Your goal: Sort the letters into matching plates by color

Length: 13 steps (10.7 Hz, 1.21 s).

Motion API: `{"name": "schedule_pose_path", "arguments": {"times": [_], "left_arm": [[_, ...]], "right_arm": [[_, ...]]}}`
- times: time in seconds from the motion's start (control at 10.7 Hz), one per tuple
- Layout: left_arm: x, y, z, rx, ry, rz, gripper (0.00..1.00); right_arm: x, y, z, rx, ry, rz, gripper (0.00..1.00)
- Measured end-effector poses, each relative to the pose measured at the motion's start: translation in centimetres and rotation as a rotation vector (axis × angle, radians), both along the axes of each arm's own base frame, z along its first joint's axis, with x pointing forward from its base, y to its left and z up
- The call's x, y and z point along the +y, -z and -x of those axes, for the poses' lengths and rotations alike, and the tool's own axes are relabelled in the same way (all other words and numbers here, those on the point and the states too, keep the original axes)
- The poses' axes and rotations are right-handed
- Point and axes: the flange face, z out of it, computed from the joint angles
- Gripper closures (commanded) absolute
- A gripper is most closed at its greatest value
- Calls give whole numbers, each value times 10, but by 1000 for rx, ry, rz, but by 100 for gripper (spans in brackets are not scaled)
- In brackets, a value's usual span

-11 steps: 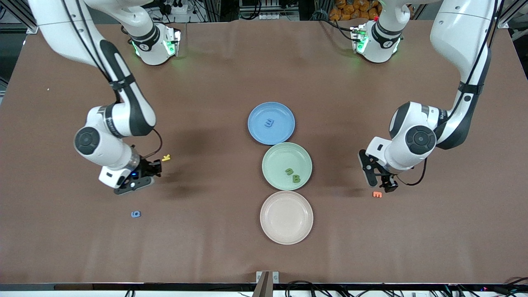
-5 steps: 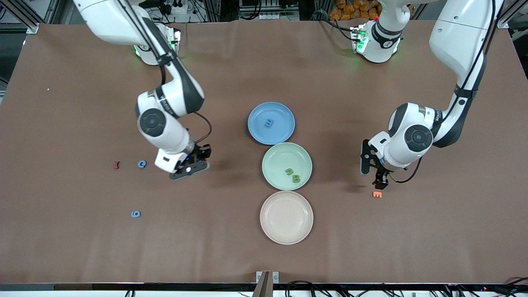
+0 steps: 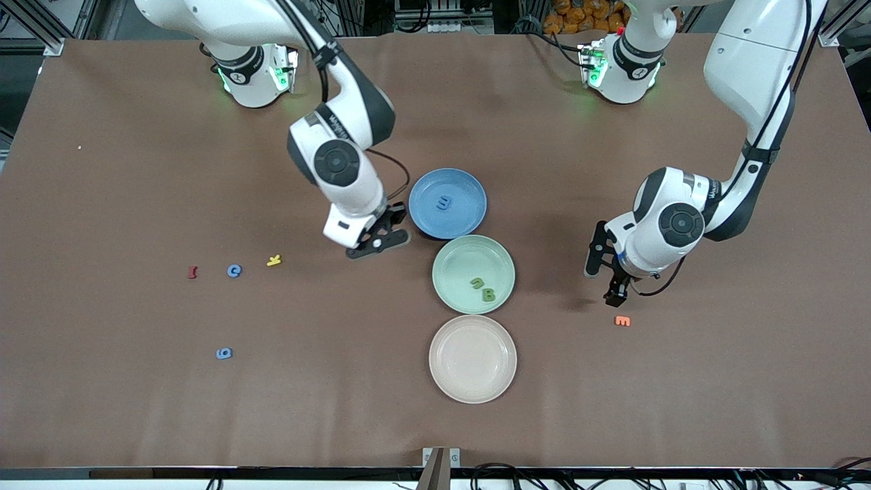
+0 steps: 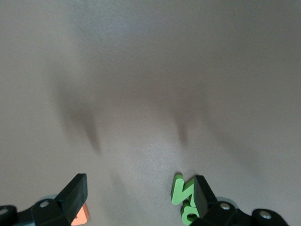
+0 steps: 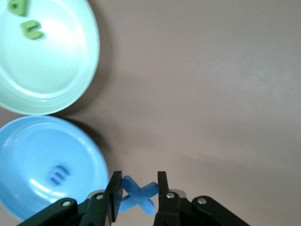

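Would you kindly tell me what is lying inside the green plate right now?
Two green letters lie in the green plate, toward the rim nearest the cream plate. Nothing covers its inside.

A wide table (image 3: 136, 408) fills the scene, covered in a matte brown sheet with faint creases and 1 pale speck (image 3: 79, 147) toward the right arm's end. Even overhead light throws soft, blurred shadows on the sheet. Aluminium frame rails (image 3: 39, 27) stand at the table's 2 corners farthest from the front camera. Between them lie a white power strip (image 3: 452, 27), dark cables and a heap of orange items (image 3: 578, 13). A small metal bracket (image 3: 441, 457) sits at the table's nearest edge, with black cables (image 3: 503, 469) beside it.
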Motion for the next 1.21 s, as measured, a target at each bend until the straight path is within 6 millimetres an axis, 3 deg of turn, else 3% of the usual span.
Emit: {"name": "schedule_pose_path", "arguments": {"times": [0.19,0.56,0.65,0.75,0.93,1.21], "left_arm": [[7,16,13,-20,6,35,0],[15,30,28,-13,2,54,0],[15,27,27,-18,2,54,0],[18,25,27,-21,0,53,0],[34,24,26,-20,17,50,0],[44,26,27,-14,17,49,2]], "right_arm": [[43,0,21,19,11,10,75],[99,43,53,49,16,48,74],[108,58,62,60,7,63,62],[115,71,70,69,1,75,1],[121,79,76,74,3,84,0],[119,70,64,56,-4,71,0]]}}
